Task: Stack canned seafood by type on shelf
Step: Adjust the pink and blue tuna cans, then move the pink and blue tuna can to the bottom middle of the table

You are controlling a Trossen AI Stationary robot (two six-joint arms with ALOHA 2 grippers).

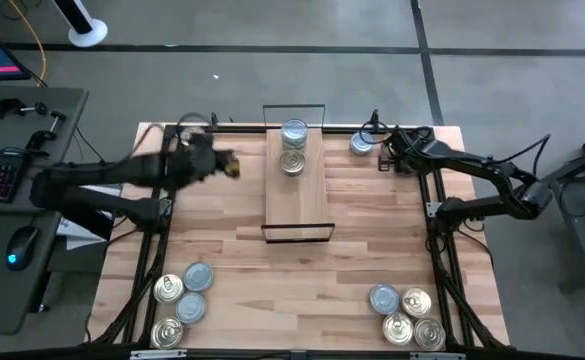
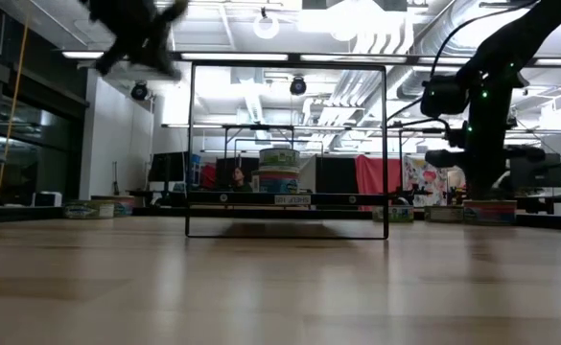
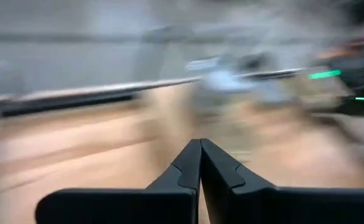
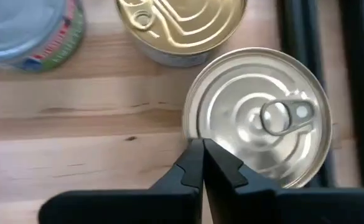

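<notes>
Nearest the overhead camera, two tin clusters sit at the table's front edge: one left [image 1: 180,305], one right [image 1: 406,317]. Farther in, the shelf [image 1: 297,195] carries three tins [image 1: 293,148] at its far end. Left gripper [image 1: 230,165] hangs beside that end, clenched, empty. Right gripper [image 4: 201,163], also clenched and empty, hovers at the rim of a silver tin [image 4: 262,115] near the far right corner. Judgement: tins are rigid, dense, smooth-walled; grasp across the side wall, not the lid.
</notes>
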